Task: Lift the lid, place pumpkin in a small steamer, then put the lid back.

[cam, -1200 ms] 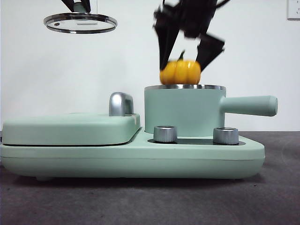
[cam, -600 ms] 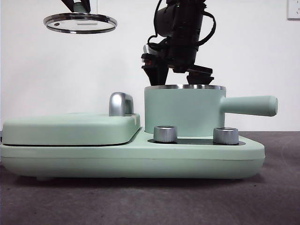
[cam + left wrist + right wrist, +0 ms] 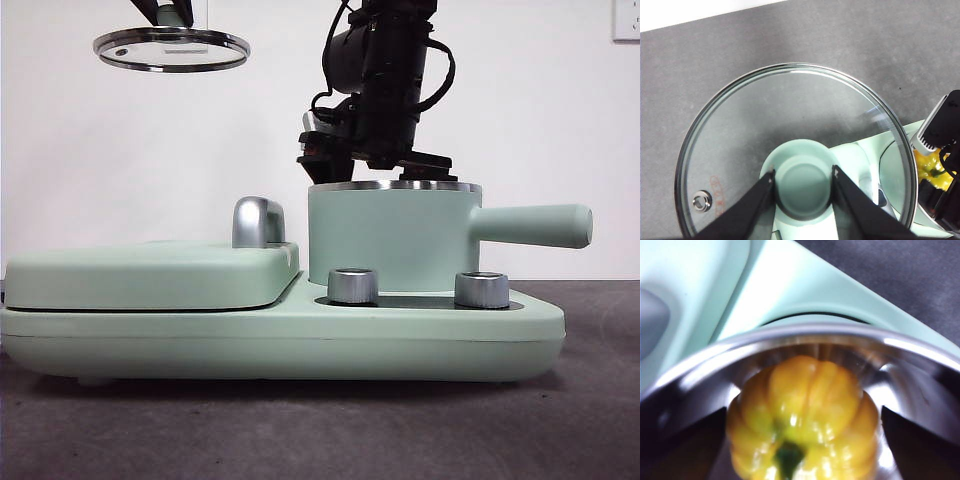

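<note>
The lid [image 3: 170, 48] hangs level high at the left, above the griddle. My left gripper [image 3: 803, 172] is shut on its mint-green knob [image 3: 802, 182], seen through the glass [image 3: 765, 110]. The small steamer [image 3: 390, 235] stands on the base with its handle [image 3: 530, 225] pointing right. My right arm [image 3: 385, 90] reaches down into it from above. In the right wrist view the pumpkin [image 3: 805, 390] sits low inside the steel pot [image 3: 805, 332], stem towards the camera. My right gripper [image 3: 804, 412] has a jaw close on each side of it. The front view hides the pumpkin.
The flat mint-green griddle cover [image 3: 150, 275] with its chrome handle [image 3: 258, 222] lies left of the steamer. Two steel knobs [image 3: 352, 285] [image 3: 481, 289] stand in front of the steamer on the base [image 3: 300, 340]. The table [image 3: 300, 430] is dark grey.
My right gripper has gone down with the pumpkin from the steamer's rim into the pot, so the pumpkin no longer shows in the front view. The lid has stayed still.
</note>
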Robot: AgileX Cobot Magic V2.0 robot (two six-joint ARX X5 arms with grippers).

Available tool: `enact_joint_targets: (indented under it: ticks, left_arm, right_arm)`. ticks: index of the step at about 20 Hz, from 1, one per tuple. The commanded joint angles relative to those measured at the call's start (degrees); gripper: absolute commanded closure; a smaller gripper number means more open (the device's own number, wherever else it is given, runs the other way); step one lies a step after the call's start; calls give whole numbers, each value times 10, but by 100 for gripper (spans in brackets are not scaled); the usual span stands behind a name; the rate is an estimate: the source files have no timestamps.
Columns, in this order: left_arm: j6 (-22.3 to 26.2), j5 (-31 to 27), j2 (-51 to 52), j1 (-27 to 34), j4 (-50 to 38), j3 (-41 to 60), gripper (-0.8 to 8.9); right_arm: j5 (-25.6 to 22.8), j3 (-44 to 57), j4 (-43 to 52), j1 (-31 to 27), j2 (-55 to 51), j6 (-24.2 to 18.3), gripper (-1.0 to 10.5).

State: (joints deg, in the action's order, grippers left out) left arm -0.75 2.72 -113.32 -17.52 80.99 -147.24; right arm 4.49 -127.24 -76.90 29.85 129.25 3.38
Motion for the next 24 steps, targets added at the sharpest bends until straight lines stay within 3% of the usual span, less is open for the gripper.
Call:
enact_joint_targets:
  ticks: [1, 5, 11, 19, 24]
  left_arm:
    - [-3, 1, -6, -1, 3, -18, 798]
    - [-4, 1, -6, -1, 3, -18, 798]
    - [-5, 1, -6, -2, 8, -18, 798]
    - [-8, 4, -7, -39, 5, -18, 798]
    - [-1, 17, -15, -107, 0, -18, 798]
  right_arm:
    - [0, -14, -42, 4, 10, 7, 406]
    - [4, -19, -43, 3, -46, 9, 406]
    - [0, 29, -46, 4, -226, 10, 406]
    - [1, 416, -46, 4, -654, 9, 407]
    - [3, 573, -41, 4, -891, 11, 407]
